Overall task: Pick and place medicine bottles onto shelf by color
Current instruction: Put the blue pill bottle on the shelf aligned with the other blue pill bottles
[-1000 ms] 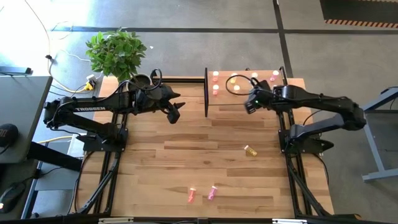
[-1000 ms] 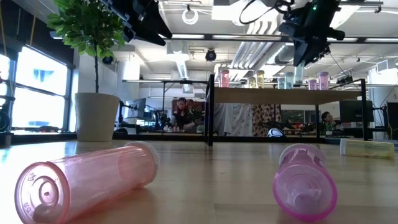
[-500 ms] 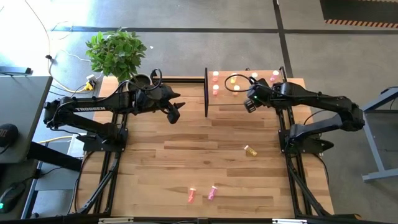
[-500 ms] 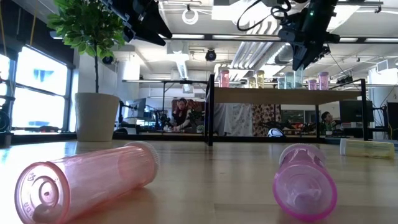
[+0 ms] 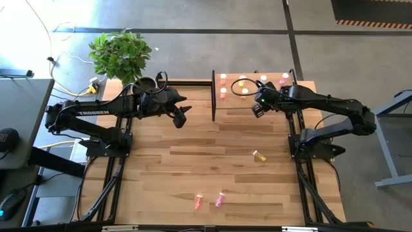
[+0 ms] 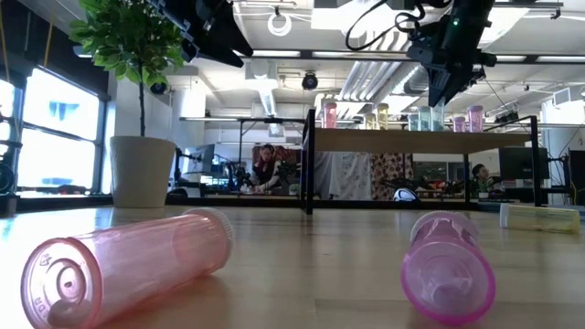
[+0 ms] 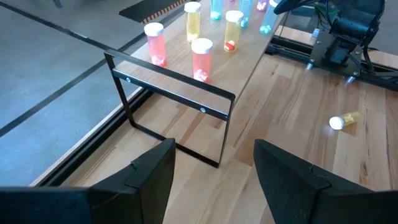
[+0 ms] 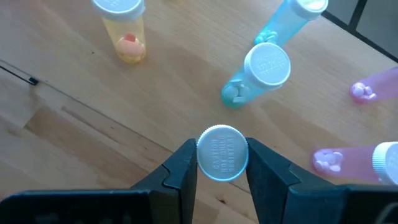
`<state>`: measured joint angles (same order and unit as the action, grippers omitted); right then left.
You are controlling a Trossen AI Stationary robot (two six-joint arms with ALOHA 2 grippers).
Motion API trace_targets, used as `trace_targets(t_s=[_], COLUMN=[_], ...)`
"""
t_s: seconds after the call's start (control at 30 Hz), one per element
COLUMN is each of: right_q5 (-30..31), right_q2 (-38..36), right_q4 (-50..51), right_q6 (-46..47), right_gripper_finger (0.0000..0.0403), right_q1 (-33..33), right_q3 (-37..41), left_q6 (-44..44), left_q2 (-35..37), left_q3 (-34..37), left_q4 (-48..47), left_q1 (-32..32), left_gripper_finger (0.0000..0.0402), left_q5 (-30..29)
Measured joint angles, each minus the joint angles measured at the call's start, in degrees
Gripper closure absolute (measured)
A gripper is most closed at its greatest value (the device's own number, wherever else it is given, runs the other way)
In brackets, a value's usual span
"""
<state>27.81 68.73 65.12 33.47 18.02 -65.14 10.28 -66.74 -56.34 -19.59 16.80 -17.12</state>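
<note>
Several medicine bottles [image 7: 201, 57] already stand on the shelf [image 7: 249, 53]; the right hand [image 8: 222, 163], gripping a pale bottle [image 8: 222, 153], is setting it down among them, the left hand [image 7: 211, 171] waits wide, and three bottles [image 5: 259, 156] lie on the table [image 5: 193, 148].

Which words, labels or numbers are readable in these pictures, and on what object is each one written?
"TROSSEN": on the left arm, high view.
Embossed ring of text on the white cap between the right gripper's fingers: too blurred to read.
Embossed marks on the pink bottle's base, low view: unreadable.
</note>
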Motion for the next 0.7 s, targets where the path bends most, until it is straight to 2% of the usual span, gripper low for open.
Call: trace_targets(t_s=[0.43, 0.7], right_q5=[1.1, 1.5], right_q2=[0.1, 0.1], right_q4=[0.3, 0.2], right_q6=[1.0, 1.0], right_gripper_finger=[0.0297, 0.0247], right_q1=[0.0, 0.0], right_q3=[0.0, 0.0], left_q6=[0.0, 0.0], left_q2=[0.0, 0.0], left_q3=[0.0, 0.0], left_q4=[0.0, 0.0], left_q1=[0.0, 0.0], left_gripper_finger=[0.0193, 0.0193], left_q5=[0.0, 0.0])
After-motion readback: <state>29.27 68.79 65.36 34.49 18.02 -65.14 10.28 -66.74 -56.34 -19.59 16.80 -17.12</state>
